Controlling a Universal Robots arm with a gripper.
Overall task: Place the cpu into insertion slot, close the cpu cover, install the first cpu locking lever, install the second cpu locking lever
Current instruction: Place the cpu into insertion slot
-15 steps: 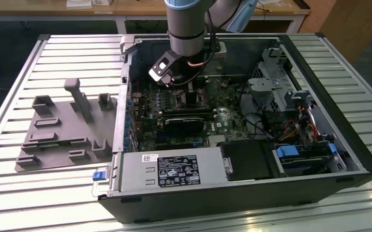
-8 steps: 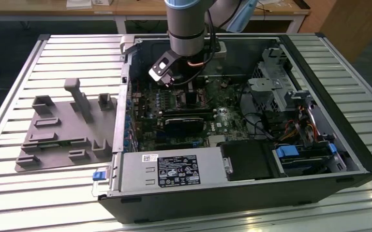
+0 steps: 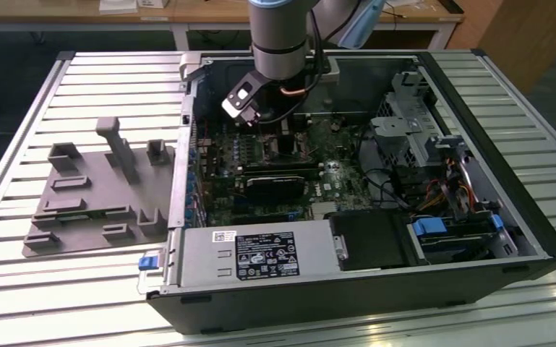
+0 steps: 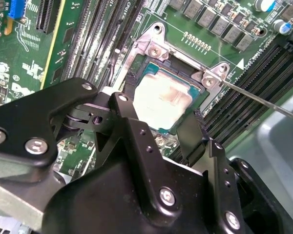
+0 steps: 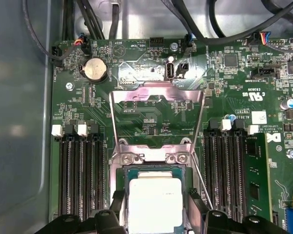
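The cpu (image 5: 155,202), a square chip with a silver-grey top, lies in the insertion slot (image 5: 154,168); the second wrist view shows the cpu (image 4: 162,97) level inside the slot's rim (image 4: 154,48). My gripper (image 5: 155,209) straddles it, one black finger (image 4: 128,92) against each side edge, open around the chip. The cpu cover (image 5: 156,93), a silvery frame with a large window, stands swung back away from the slot. A thin wire locking lever (image 4: 263,100) sticks out past the socket's corner. In the exterior view my gripper (image 3: 280,131) is low over the motherboard inside the case.
Black memory slots (image 5: 80,180) flank the socket, with a green memory stick (image 5: 254,175) on one side. A coin battery (image 5: 94,69) and cables (image 5: 93,19) lie beyond the cover. A grey fixture (image 3: 95,195) sits outside the open case (image 3: 355,289).
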